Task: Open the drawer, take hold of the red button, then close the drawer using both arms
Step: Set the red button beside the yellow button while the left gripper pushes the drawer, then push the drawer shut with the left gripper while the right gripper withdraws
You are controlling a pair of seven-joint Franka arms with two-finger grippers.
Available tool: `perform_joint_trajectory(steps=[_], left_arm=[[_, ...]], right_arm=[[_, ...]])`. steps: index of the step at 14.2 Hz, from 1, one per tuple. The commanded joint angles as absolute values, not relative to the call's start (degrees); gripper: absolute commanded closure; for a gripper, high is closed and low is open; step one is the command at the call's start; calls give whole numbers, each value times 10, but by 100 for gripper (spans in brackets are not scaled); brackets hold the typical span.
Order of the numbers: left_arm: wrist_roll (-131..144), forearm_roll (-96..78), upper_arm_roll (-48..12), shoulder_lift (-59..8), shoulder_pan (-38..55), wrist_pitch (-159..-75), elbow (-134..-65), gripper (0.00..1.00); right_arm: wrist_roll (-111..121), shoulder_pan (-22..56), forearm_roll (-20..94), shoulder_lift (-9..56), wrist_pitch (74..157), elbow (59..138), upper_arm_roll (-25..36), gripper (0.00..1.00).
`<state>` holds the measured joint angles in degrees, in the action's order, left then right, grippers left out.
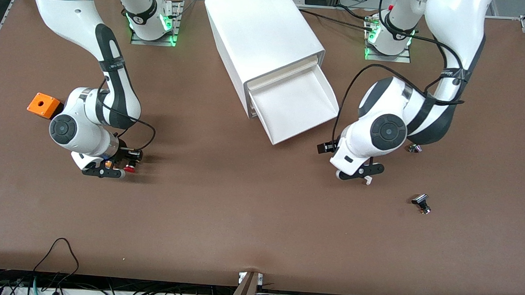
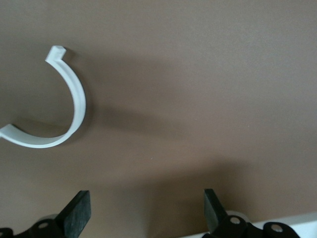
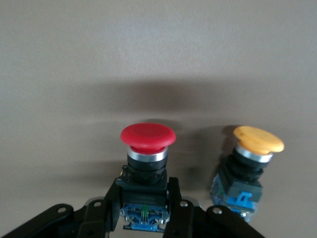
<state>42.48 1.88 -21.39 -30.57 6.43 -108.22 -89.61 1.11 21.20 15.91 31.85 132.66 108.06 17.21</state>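
Right gripper (image 1: 119, 170): low over the brown table (image 1: 241, 217), clamped on the small red-capped, dark-bodied push button (image 3: 147, 163) (orange-capped button (image 3: 250, 163) beside it).
Drawer (image 1: 297, 107): shallow white plastic tray, pulled out.
Left gripper (image 1: 362, 175): fingers spread, holding nothing.

Even overhead light leaves the brown counter (image 1: 250, 218) matte and free of glare, with soft shadows under both arms, while both wrist views look slightly blurred.
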Motion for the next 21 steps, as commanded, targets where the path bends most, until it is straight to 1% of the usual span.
perform_joint_trajectory(steps=[1, 2, 3, 4, 6, 10, 12, 14, 16, 18, 21], left_arm=[[472, 18, -214, -273, 79, -1137, -966, 0], [489, 18, -214, -272, 88, -1150, -978, 0], [508, 18, -214, -271, 92, -1165, -989, 0], [525, 18, -214, -268, 100, -1177, -999, 0], [565, 18, -214, -265, 114, -1178, -1007, 0], [607, 16, -233, -258, 126, -1174, -1021, 0], [615, 9, -238, -251, 126, -1174, -1030, 1], [628, 7, -256, -244, 122, -1174, -1043, 1], [629, -6, -265, -243, 117, -1173, -1048, 1], [629, -31, -268, -238, 118, -1173, -1057, 1], [630, -33, -277, -233, 118, -1175, -1070, 1]], right_arm=[[25, 207, 189, 323, 1341, 1090, 171, 65], [25, 207, 189, 323, 1343, 1090, 171, 56], [25, 207, 189, 322, 1340, 1087, 171, 39], [23, 207, 190, 319, 1339, 1085, 171, 0], [25, 206, 189, 312, 1333, 1072, 171, 0], [30, 207, 180, 266, 1303, 1040, 184, 0], [55, 207, 171, 246, 1279, 1026, 200, 0], [124, 208, 158, 225, 1279, 1022, 220, 0], [132, 208, 154, 194, 1267, 1020, 238, 0], [114, 214, 137, 170, 1194, 1015, 247, 0], [18, 218, 67, 113, 1117, 1003, 238, 0]])
